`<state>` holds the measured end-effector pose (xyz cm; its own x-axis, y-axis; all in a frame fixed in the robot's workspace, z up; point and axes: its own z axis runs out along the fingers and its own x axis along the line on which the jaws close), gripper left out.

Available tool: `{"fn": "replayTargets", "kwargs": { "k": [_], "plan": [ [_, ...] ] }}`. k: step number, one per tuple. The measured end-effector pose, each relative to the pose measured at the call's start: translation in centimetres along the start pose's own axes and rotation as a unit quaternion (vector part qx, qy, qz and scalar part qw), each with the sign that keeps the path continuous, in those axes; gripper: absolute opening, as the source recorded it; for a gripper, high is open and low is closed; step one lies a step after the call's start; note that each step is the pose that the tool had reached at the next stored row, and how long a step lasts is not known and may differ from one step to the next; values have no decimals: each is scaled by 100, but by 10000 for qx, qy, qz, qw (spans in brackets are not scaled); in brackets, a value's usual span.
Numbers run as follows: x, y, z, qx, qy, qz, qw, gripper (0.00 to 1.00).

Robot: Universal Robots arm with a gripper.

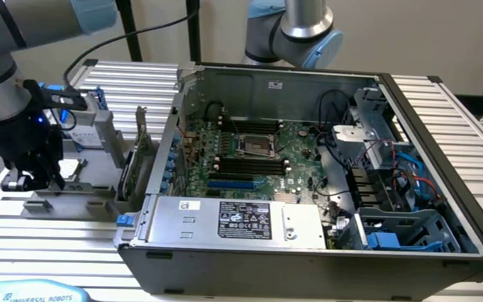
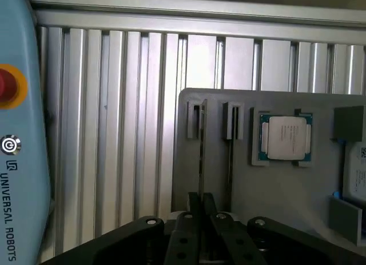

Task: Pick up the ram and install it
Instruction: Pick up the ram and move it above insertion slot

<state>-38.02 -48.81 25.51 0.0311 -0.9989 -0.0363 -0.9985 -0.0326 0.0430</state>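
Ribbed aluminium table (image 2: 114, 133) beneath, our gripper (image 2: 201, 207) pinches the ram (image 2: 202, 156); we fear a skewed grip jamming it in the holder (image 2: 274, 191).

An open computer case (image 1: 275, 78) lies on its side on the ribbed aluminium worktop (image 1: 133, 78). Inside it, a green motherboard (image 1: 296, 148) carries a square processor socket (image 1: 254, 146). A silver power supply (image 1: 241, 220) with a printed label fills the near corner, and blue cables (image 1: 405, 163) run above a blue-grey drive cage (image 1: 409, 229). Beside the case, towards the exterior view's left, a grey holder tray (image 2: 274, 191) bears a square silver processor chip (image 2: 285, 137). What looks like an expansion card (image 1: 141, 151) stands upright between tray and case.
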Motion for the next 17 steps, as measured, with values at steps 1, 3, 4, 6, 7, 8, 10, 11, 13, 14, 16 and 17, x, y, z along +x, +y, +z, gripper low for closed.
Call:
{"fn": "replayTargets", "kwargs": {
  "k": [1, 3, 4, 6, 7, 8, 10, 11, 13, 14, 16, 17],
  "plan": [
    [-2, 0, -49, -1, -1, 0, 10000, 14],
    [-5, 0, -138, -3, 0, 0, 10000, 14],
    [-6, -2, -184, -3, 0, 0, 10000, 14],
    [-9, -7, -274, -3, 0, 0, 10000, 14],
    [-11, -11, -319, -3, -1, 0, 10000, 14],
    [-12, -16, -364, -3, -1, 0, 10000, 14],
    [-15, -33, -459, -3, -1, 0, 10000, 14],
    [-16, -43, -505, -3, 0, 0, 10000, 14],
    [-18, -80, -596, -2, -1, 0, 10000, 14],
    [-19, -107, -644, -3, 0, 0, 10000, 14],
    [-21, -175, -737, -2, -2, 0, 10000, 14],
    [-21, -215, -784, -3, -2, 0, 10000, 14]
  ]
}}
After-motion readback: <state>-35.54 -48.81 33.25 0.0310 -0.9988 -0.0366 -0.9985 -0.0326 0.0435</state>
